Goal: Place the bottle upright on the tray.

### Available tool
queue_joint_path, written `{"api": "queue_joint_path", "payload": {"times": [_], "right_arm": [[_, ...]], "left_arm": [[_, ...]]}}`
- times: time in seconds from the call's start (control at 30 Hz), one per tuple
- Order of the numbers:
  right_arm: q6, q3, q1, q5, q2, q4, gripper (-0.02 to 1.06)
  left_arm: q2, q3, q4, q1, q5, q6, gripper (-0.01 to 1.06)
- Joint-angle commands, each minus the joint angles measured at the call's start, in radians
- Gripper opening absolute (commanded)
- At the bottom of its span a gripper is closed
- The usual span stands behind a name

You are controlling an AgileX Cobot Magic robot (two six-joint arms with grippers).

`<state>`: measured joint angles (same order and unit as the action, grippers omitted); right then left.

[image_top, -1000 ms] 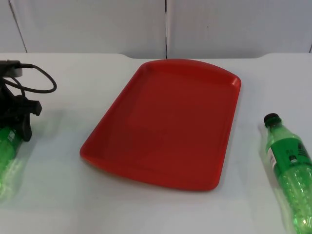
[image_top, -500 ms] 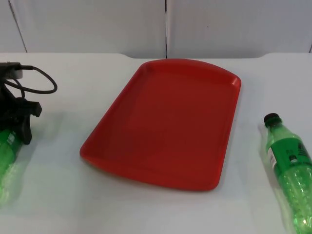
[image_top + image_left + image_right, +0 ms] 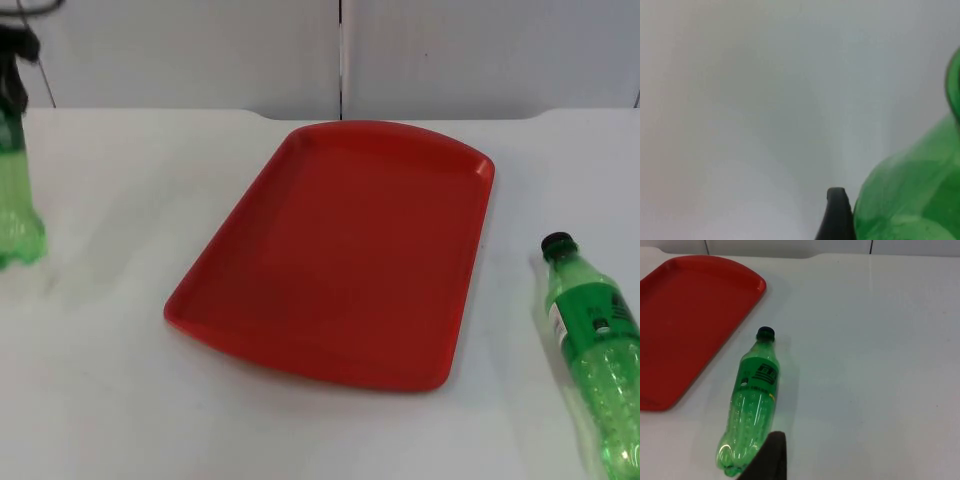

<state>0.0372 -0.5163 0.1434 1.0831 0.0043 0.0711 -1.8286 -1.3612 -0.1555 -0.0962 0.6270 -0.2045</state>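
Left claw (image 3: 12, 45): we see it high at the desk's far left edge, closed round the neck of a green soda bottle (image 3: 14, 205).
Change: half a second ago that bottle lay low on the desk under the claw; now it hangs upright beneath the claw, base down, lifted off the desk as far as we can judge.
Left wrist view: the green bottle wall (image 3: 910, 190) bulges right beside the black fingertip.
Red tray (image 3: 340, 250): well to the side of the left claw, bare, flat on the white desk (image 3: 120, 400).
Meaning: we judge the pick done; the carry over to the tray and the set-down remain.
Right claw: it waits; we cannot tell how its fingers stand.
Second green bottle (image 3: 752, 405): lying on its side just ahead of the right claw's fingertip, black cap (image 3: 765, 332) pointing away, beside the tray's edge.
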Motion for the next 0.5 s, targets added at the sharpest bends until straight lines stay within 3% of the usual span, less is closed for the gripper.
{"api": "queue_joint_path", "payload": {"times": [0.0, 0.2, 0.47], "right_arm": [[0.0, 0.0, -0.004, -0.006, -0.004, -0.005, 1.05], [0.0, 0.0, -0.004, -0.006, -0.004, -0.005, 1.05], [0.0, 0.0, -0.004, -0.006, -0.004, -0.005, 1.05]], "left_arm": [[0.079, -0.001, -0.088, 0.002, -0.053, -0.046, 0.0], [0.137, -0.001, -0.216, 0.009, -0.063, -0.161, 0.0], [0.157, -0.001, -0.46, 0.082, -0.101, -0.432, 0.0]]}}
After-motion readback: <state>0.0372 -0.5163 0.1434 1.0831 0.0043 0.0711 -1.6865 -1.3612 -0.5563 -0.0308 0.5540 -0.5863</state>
